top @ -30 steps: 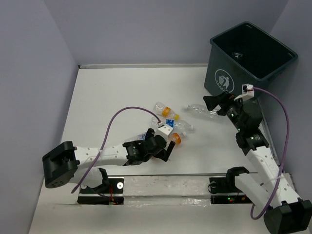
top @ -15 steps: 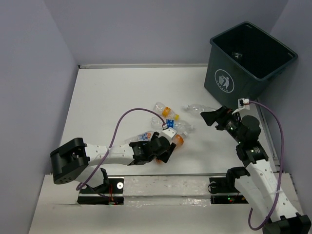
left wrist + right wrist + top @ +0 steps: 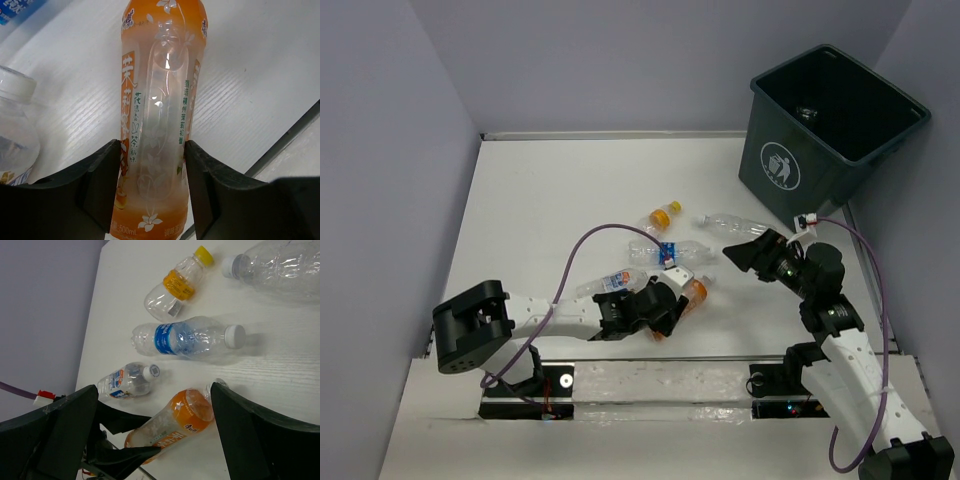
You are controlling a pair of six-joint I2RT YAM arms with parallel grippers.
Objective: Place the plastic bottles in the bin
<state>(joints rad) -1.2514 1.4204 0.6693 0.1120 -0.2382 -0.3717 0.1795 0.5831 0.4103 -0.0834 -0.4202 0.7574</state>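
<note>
Orange bottle [image 3: 160, 115] lies lengthwise between left jaws, cap apparently outward

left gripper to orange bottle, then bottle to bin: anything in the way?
Nothing at the grasp: the left gripper straddles the orange bottle. Toward the bin, the right gripper and a clear bottle lie across the straight path.

Lying on desk [image 3: 550, 200]: orange bottle [image 3: 160, 100], in left jaws; yellow-capped bottle [image 3: 664, 215]; blue-labelled bottle [image 3: 665, 250]; small bottle [image 3: 608, 285]; clear bottle [image 3: 732, 222], nearest bin [image 3: 820, 170]. Bin dark green, upright, far right, white pictogram on side
</note>
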